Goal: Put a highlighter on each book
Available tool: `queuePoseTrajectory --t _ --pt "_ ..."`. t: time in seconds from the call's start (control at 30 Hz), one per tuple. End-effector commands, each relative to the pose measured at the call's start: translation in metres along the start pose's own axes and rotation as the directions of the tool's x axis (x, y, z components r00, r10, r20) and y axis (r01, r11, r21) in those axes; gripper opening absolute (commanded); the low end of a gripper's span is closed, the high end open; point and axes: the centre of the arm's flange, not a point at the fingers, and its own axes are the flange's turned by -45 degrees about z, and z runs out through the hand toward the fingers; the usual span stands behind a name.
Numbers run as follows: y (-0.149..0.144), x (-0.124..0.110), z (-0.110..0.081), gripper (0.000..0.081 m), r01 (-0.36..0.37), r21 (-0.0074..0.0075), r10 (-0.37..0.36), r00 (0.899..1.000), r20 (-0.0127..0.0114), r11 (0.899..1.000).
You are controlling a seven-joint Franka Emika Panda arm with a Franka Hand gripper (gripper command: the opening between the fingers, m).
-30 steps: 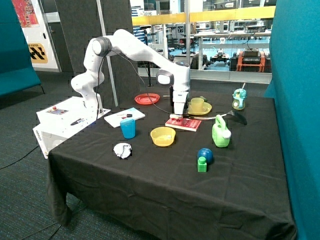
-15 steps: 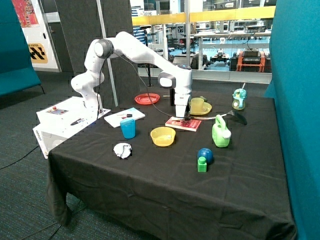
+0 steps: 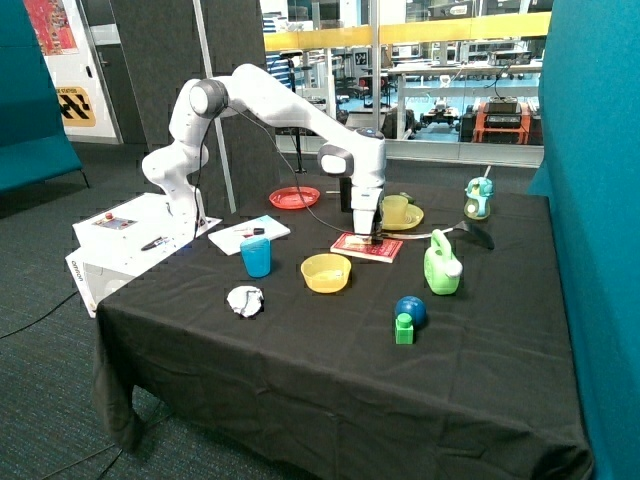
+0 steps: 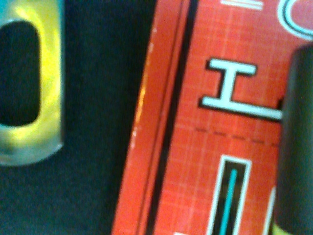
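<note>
Gripper down on the red book beside the yellow bowl; can't tell its state. White book behind blue cup, marker on it.

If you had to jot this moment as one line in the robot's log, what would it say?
gripper: down at red book | fingers: cannot tell | white book: dark pen-like item on it | task: unfinished

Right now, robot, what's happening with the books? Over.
Gripper down on the red book, fingers unclear. White book already has a marker on it. Yellow bowl and yellow cup near the red book, not in the way.
</note>
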Motion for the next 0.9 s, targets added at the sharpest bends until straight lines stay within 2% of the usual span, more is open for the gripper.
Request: queuePoseTrajectory --t 0.0,0.27,0.37,0.5,0.63,0.87 --pt "-0.001 0.002 -0.002 0.0725 0.008 -0.0013 -0.008 1.0 0.0035 1.0" --pt "0.002 0.002 -0.003 0.076 0.008 -0.0013 -0.008 1.0 0.0035 1.0" --pt "0.004 0.002 -0.007 0.0742 0.01 -0.0013 -0.01 1.0 0.0035 1.0" --pt "0.006 -0.001 -0.016 0.0761 0.015 -0.0013 -0.015 1.0 0.0035 1.0" --pt "0.007 -0.005 -0.029 0.0722 0.025 -0.0012 -0.025 1.0 0.0035 1.0" --pt "0.008 -0.015 -0.051 0.0606 0.048 -0.0012 -0.048 0.999 0.0036 0.999"
